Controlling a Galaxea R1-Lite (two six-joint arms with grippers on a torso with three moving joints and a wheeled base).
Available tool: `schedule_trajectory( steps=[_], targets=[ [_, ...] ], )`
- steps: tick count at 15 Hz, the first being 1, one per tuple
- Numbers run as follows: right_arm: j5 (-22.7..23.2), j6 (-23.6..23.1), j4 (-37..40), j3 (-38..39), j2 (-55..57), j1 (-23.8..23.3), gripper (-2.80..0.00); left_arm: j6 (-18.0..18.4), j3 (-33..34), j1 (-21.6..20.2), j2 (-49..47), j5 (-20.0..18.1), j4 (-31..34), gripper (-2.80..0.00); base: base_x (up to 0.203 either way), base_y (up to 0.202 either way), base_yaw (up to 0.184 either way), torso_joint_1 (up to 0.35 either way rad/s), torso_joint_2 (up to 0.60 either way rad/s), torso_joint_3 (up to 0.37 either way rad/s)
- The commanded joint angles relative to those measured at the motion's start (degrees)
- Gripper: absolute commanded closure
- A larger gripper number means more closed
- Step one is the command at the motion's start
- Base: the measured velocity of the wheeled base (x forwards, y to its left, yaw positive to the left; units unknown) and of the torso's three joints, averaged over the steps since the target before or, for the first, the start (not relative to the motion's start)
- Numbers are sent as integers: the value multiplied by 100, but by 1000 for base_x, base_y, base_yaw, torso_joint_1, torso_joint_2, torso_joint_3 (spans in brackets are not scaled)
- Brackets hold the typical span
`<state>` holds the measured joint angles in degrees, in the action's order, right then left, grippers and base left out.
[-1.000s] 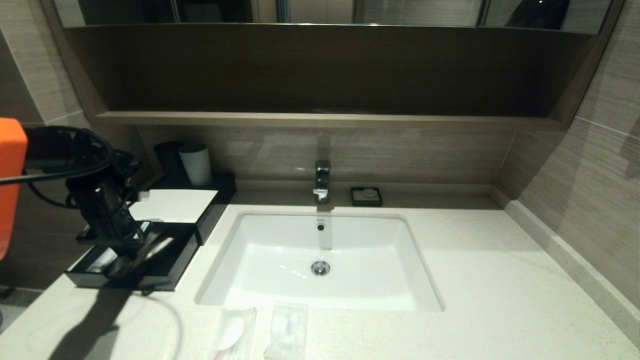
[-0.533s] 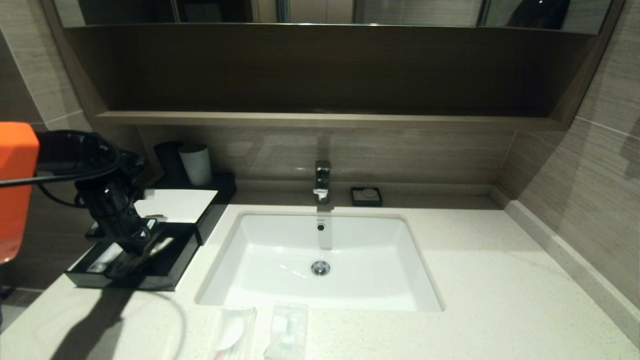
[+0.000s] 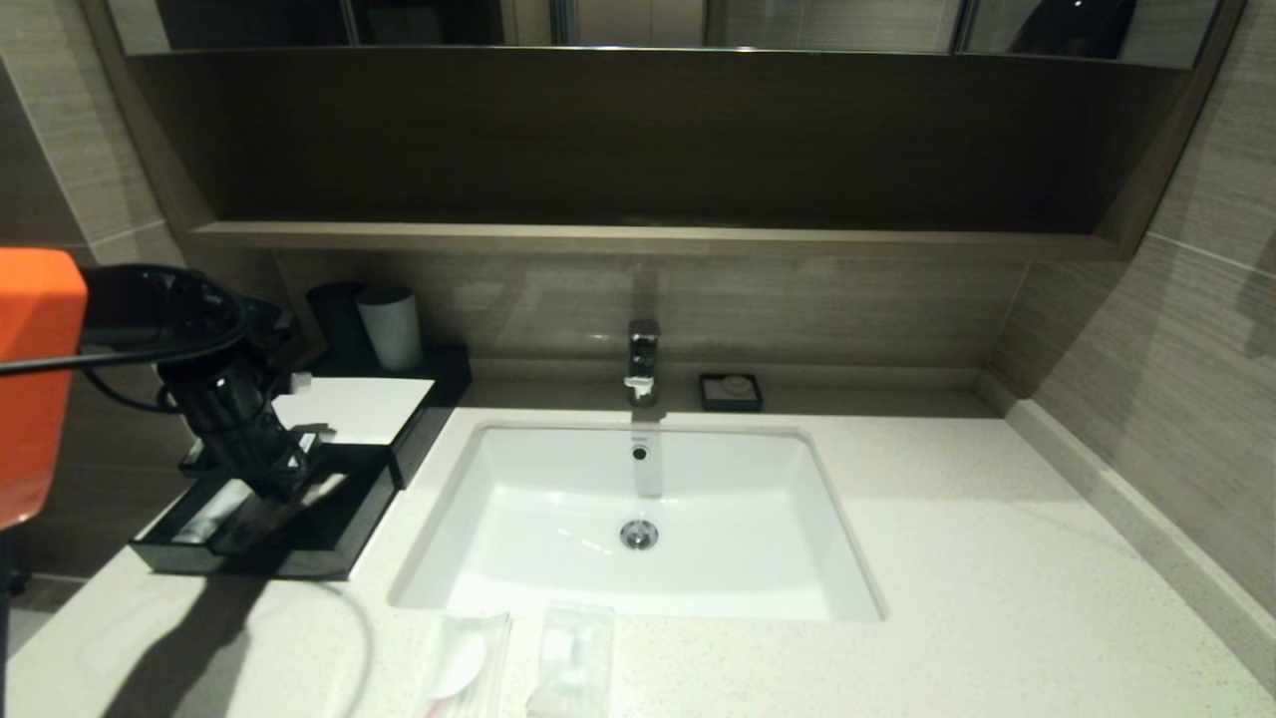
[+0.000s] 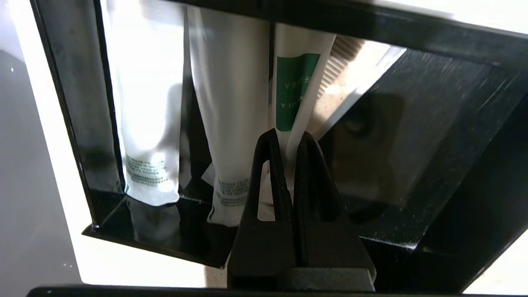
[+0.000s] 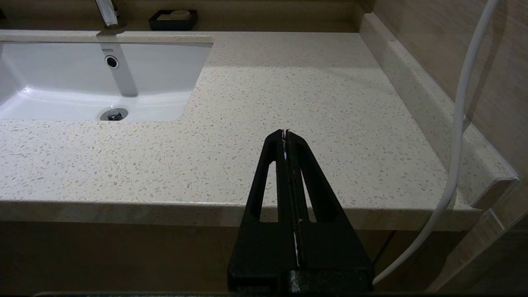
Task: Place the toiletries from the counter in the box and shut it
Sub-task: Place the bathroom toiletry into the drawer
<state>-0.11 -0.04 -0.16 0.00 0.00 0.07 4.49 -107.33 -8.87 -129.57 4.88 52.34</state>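
My left gripper is shut on the long thin packet with the green label, held low over the pulled-out drawer of the black box with a white top panel. In the left wrist view my left gripper pinches the packet's end; two white tubes lie inside the drawer. Two small flat packets lie on the counter in front of the sink. My right gripper is shut and empty, before the counter's right front edge.
A grey cup and a dark cup stand behind the box. A faucet and a small black square dish are behind the sink. A shelf overhangs the back. A white cable hangs at the right wall.
My left arm has shifted a little to the right and toward the box, carrying the green-label packet over the open drawer. The right arm has not moved.
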Motion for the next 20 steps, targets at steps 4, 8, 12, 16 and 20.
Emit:
schedule_trajectory(
  steps=[4, 8, 12, 16, 20],
  targets=[
    [2, -5, -2, 9, 0, 1, 0, 8, 2, 0, -6, 5, -206, 0, 0, 0, 0, 0, 0, 0],
    [2, 4, -2, 9, -9, 1, 0, 8, 10, 0, -3, 22, -312, 0, 0, 0, 0, 0, 0, 0],
    [2, 4, -2, 9, 0, 1, 0, 16, 28, 0, 73, 22, -287, -280, 0, 0, 0, 0, 0, 0],
    [2, -5, -2, 9, 0, 1, 0, 8, 54, 0, 178, 22, -241, -280, 0, 0, 0, 0, 0, 0],
    [2, 4, -2, 9, -9, 1, 0, 1, 58, 0, 491, 13, -224, -280, 0, 0, 0, 0, 0, 0]
  ],
)
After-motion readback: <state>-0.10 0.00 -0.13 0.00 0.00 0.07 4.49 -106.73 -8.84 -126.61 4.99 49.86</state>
